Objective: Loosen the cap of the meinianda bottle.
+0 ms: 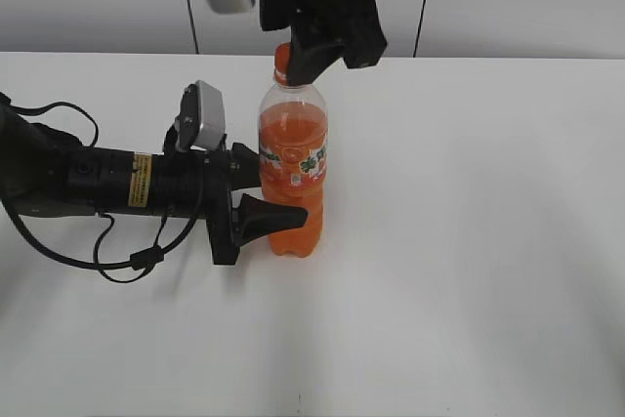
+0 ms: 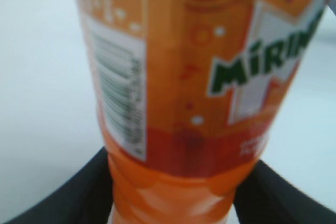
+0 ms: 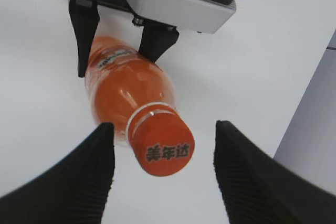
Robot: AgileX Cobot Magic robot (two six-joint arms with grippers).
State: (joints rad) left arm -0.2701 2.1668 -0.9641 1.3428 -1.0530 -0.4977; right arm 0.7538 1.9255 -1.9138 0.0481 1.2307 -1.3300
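The cap (image 3: 164, 145) sits on the bottle (image 1: 292, 168), which stands upright at mid-table (image 1: 488, 241). The right gripper (image 3: 163, 156) hangs over it with jaws spread, fingers at the cap's nine and three o'clock, clear gaps both sides, holding nothing. The left gripper (image 1: 259, 197) reaches in from nine o'clock and clamps the lower body. Whether the cap is loosened cannot be told; it looks fully seated, so twisting probably remains.

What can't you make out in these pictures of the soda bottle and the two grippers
- Cap: exterior view, mostly hidden by the right gripper.
- Bottle: left wrist view, blurred; top and base cut off by the edges.
- Whether the cap has turned: no view shows it.
- Left gripper far finger: exterior view, behind the bottle.
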